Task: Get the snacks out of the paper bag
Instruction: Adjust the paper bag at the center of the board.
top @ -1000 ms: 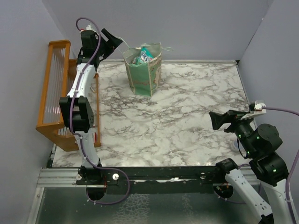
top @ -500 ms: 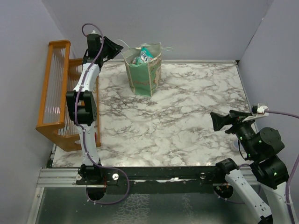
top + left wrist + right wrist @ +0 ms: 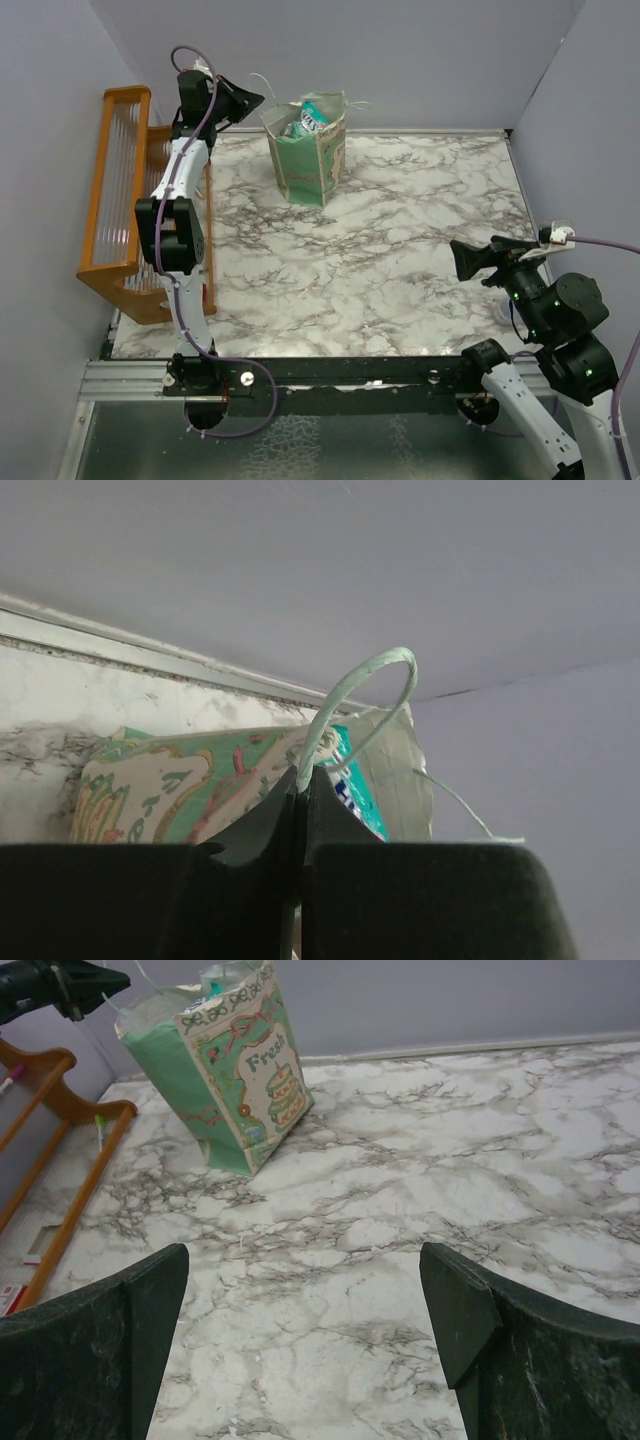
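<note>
The paper bag (image 3: 308, 155) stood upright at the far left of the tabletop (image 3: 400, 230) with teal snacks (image 3: 305, 122) showing in its open mouth, the left arm's fingers (image 3: 262, 830) pinched shut on its string handle (image 3: 370, 675), while the right arm's fingers (image 3: 90, 1360) hung wide apart and empty near the right edge

Looks like a lab-style robot test cell: plain grey partition walls (image 3: 420, 50) boxing in a marble-print table (image 3: 400, 260) at 9, 12 and 3 o'clock. A metal rail (image 3: 130, 380) along 6 o'clock carries the bolted, cabled left arm (image 3: 180, 170) and right arm (image 3: 560, 320).
</note>
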### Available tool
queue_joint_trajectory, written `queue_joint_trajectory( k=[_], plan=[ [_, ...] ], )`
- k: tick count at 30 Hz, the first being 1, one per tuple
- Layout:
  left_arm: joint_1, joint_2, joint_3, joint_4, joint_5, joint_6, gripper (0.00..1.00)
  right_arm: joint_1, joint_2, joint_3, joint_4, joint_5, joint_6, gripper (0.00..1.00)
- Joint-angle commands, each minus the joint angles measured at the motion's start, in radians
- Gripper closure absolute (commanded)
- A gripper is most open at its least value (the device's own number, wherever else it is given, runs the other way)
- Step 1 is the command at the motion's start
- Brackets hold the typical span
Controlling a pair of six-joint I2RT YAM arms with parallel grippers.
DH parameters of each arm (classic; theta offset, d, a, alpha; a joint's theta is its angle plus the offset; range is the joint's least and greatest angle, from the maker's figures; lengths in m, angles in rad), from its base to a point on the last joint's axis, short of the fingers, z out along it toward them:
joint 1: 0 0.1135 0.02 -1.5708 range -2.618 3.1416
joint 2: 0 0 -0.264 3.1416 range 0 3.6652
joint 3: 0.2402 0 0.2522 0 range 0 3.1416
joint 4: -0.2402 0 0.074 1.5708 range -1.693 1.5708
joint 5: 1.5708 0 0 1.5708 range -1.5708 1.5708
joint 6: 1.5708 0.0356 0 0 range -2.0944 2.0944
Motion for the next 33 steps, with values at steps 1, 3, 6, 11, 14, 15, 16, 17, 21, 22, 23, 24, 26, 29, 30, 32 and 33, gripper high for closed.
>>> queue_joint_trajectory(
  k=[1, 3, 6, 11, 14, 15, 16, 17, 21, 22, 23, 24, 26, 29, 30, 32, 33],
  plan=[
    [0.012, -0.151, -0.105, 0.159, 0.110, -0.056, 1.00, 0.008, -0.009, -0.014, 0.026, -0.020, 0.022, 0.01],
    [0.012, -0.200, -0.184, 0.214, 0.136, -0.081, 1.00, 0.008, -0.005, -0.019, 0.026, -0.027, 0.029, 0.01],
    [0.011, -0.279, -0.305, 0.276, 0.163, -0.105, 1.00, 0.008, 0.000, -0.022, 0.025, -0.036, 0.036, 0.01],
    [0.010, -0.397, -0.504, 0.371, 0.222, -0.143, 1.00, 0.008, 0.005, -0.034, 0.029, -0.057, 0.042, 0.01],
    [0.005, -0.505, -0.651, 0.447, 0.245, -0.172, 1.00, 0.008, 0.008, -0.049, 0.038, -0.067, 0.046, 0.01],
    [0.001, -0.543, -0.701, 0.453, 0.248, -0.170, 1.00, 0.009, 0.009, -0.057, 0.041, -0.071, 0.048, 0.01],
    [0.000, -0.584, -0.745, 0.449, 0.251, -0.161, 1.00, 0.008, 0.010, -0.064, 0.043, -0.074, 0.048, 0.01],
    [0.000, -0.638, -0.791, 0.438, 0.253, -0.154, 1.00, 0.008, 0.010, -0.068, 0.046, -0.076, 0.049, 0.01],
    [-0.001, -0.831, -0.983, 0.402, 0.224, -0.119, 1.00, 0.008, 0.012, -0.083, 0.057, -0.075, 0.051, 0.01],
    [-0.001, -0.883, -1.025, 0.380, 0.210, -0.103, 1.00, 0.008, 0.011, -0.086, 0.061, -0.076, 0.049, 0.01],
    [-0.002, -0.929, -1.061, 0.353, 0.196, -0.087, 1.00, 0.008, 0.012, -0.087, 0.064, -0.078, 0.046, 0.01],
    [-0.002, -0.979, -1.095, 0.322, 0.178, -0.072, 1.00, 0.007, 0.013, -0.090, 0.066, -0.079, 0.046, 0.01],
    [-0.002, -1.068, -1.157, 0.242, 0.138, -0.046, 1.00, 0.008, 0.017, -0.091, 0.068, -0.080, 0.043, 0.01],
    [-0.001, -1.185, -1.236, 0.157, 0.078, -0.021, 1.00, 0.008, 0.024, -0.093, 0.070, -0.086, 0.042, 0.01],
    [-0.001, -1.217, -1.251, 0.128, 0.064, -0.012, 0.99, 0.008, 0.028, -0.095, 0.071, -0.087, 0.041, 0.01],
    [-0.001, -1.267, -1.272, 0.076, 0.042, 0.006, 0.97, 0.007, 0.033, -0.094, 0.072, -0.089, 0.040, 0.01],
    [-0.001, -1.285, -1.280, 0.063, 0.039, 0.011, 0.94, 0.008, 0.037, -0.096, 0.071, -0.089, 0.041, 0.01]
  ],
)
